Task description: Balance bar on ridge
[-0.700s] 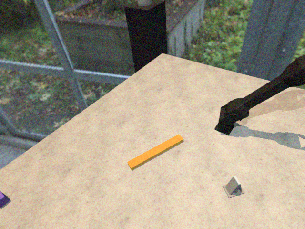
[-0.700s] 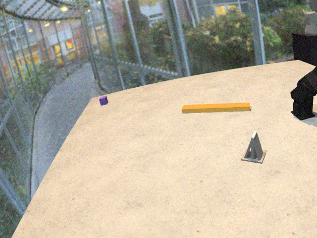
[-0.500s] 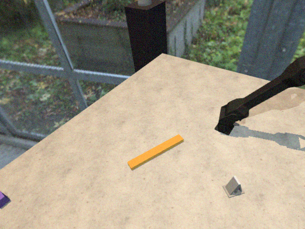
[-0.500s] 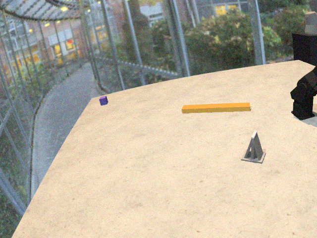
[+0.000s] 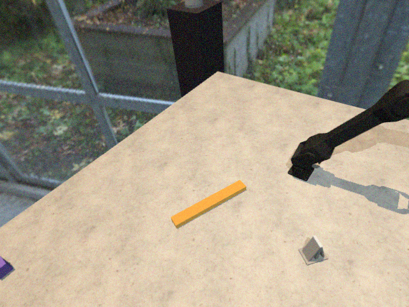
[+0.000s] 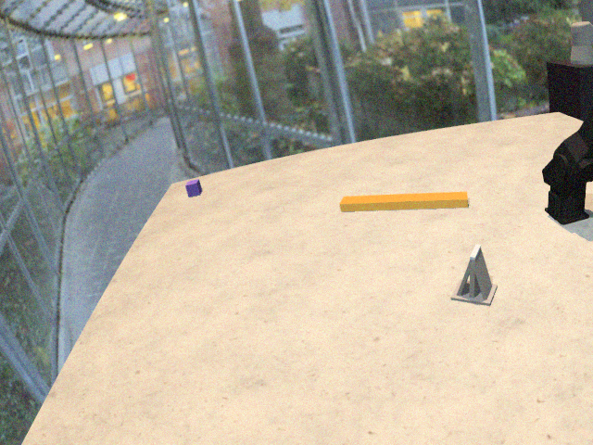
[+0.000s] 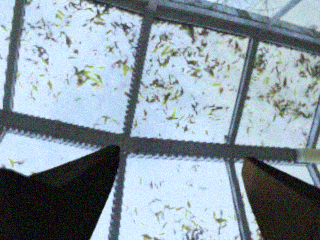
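An orange bar (image 5: 208,203) (image 6: 403,201) lies flat on the table near its middle. A small grey ridge (image 5: 312,249) (image 6: 475,277), a triangular wedge on a flat base, stands upright on the table, apart from the bar. My gripper (image 5: 300,171) (image 6: 566,210) (image 7: 181,159) is out of sight in the top and exterior views, well away from the bar and the ridge. In the wrist view its two dark fingers stand apart with nothing between them; only leaf-strewn glass panes and their metal frame show there.
A small purple cube (image 5: 4,267) (image 6: 193,187) sits near the table's far left corner. The table (image 5: 131,264) (image 6: 287,359) ends at edges close to the cube. A dark post (image 5: 196,43) stands behind the table.
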`<action>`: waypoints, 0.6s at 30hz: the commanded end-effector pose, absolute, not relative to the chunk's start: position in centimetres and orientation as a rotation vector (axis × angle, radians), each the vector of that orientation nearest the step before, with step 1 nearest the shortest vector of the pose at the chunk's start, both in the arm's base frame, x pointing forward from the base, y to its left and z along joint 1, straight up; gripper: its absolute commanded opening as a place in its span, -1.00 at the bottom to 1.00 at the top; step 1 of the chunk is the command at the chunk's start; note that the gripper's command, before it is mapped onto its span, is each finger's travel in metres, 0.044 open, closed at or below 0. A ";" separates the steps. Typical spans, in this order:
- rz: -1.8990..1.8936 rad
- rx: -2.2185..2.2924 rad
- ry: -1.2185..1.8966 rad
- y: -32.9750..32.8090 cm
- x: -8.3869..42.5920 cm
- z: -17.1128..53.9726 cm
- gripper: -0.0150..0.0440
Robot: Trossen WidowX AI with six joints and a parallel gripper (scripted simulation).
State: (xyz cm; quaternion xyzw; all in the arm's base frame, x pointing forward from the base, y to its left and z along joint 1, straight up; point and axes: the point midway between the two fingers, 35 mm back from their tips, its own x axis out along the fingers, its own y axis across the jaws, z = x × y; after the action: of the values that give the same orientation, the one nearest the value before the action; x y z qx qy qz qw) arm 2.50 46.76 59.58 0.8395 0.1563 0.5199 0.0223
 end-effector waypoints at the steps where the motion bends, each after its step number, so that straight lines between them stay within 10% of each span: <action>1: 1.565 2.497 0.426 47.7 4.6 59.2 0.58; 18: 1.307 2.085 0.217 49.5 16.5 56.5 0.58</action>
State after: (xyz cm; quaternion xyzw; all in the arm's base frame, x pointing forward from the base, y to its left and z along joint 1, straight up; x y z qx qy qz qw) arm 14.38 49.72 56.90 0.8067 0.0917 0.5062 0.2907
